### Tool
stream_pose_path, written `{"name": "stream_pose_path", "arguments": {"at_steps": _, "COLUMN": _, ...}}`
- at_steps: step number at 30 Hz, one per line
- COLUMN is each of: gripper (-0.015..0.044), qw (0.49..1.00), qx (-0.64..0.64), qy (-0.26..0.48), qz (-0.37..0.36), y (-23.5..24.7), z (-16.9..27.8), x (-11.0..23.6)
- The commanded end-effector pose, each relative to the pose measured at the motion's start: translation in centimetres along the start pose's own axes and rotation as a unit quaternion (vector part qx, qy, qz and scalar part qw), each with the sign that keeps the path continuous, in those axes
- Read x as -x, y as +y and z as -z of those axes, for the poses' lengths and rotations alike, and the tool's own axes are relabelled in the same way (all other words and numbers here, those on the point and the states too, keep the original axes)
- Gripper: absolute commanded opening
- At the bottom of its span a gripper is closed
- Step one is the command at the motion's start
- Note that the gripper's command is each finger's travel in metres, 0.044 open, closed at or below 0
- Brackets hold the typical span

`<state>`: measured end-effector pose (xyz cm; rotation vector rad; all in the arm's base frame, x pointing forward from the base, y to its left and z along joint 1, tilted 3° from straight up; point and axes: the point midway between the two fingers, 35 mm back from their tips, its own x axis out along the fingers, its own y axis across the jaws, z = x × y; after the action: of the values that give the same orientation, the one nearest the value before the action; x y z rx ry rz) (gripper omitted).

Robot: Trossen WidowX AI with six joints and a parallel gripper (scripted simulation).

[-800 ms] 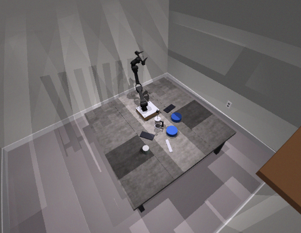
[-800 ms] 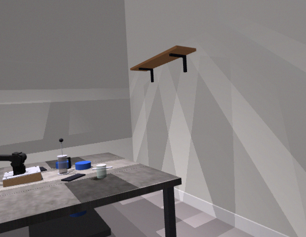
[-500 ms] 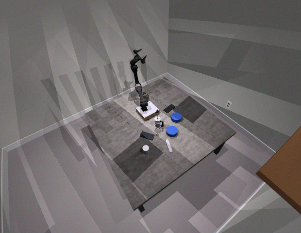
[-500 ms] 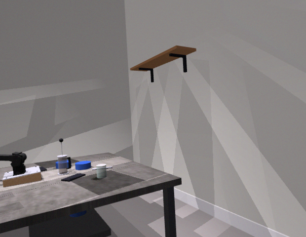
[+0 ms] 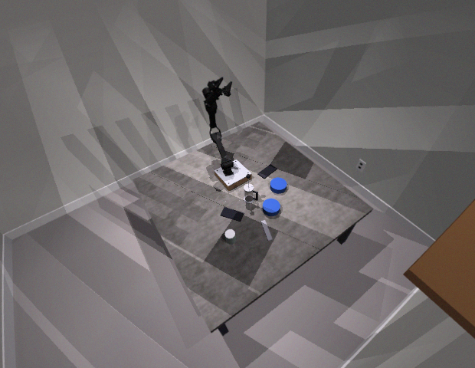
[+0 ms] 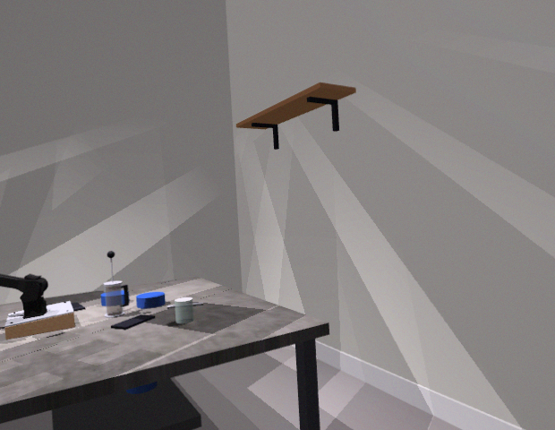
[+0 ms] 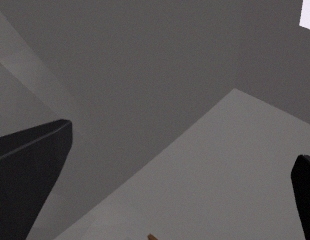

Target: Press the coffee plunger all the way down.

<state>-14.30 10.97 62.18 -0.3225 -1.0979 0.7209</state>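
Observation:
The coffee press (image 5: pixel 248 192) (image 6: pixel 113 306) stands upright on the table, a clear cylinder with a white lid and a black handle. Its plunger knob (image 5: pixel 247 175) (image 6: pixel 110 254) is a black ball on a thin rod, high above the lid. My gripper (image 5: pixel 227 80) (image 7: pixel 189 150) is open and empty, raised far above the table over the arm's base, well away from the press. The wrist view shows only walls, a bright patch and a bit of brown between the spread fingers, not the press. The gripper is outside the exterior view.
Blue discs (image 5: pixel 278 185) (image 5: pixel 271 207) (image 6: pixel 150 299) lie on the handle side of the press. A dark flat slab (image 5: pixel 231 214) (image 6: pixel 132 322), a pale cup (image 5: pixel 230 235) (image 6: pixel 183 311) and a light bar (image 5: pixel 266 230) lie nearby. The arm's white-topped base (image 5: pixel 232 174) (image 6: pixel 39 323) is close to the press.

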Motion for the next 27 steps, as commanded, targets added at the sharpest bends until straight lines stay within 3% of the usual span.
{"name": "stream_pose_path", "arguments": {"at_steps": 1, "gripper": 0.0440, "qw": 0.996, "qx": -0.052, "qy": 0.052, "qz": 0.043, "y": -2.9, "z": 4.9, "x": -0.5}}
{"name": "stream_pose_path", "arguments": {"at_steps": 14, "gripper": 0.0440, "qw": 0.910, "qx": -0.214, "qy": 0.309, "qz": 0.173, "y": -7.7, "z": 26.6, "x": 2.4}}
{"name": "stream_pose_path", "arguments": {"at_steps": 27, "gripper": 0.0440, "qw": 0.722, "qx": -0.272, "qy": 0.602, "qz": 0.205, "y": -2.3, "z": 44.1, "x": 13.1}}
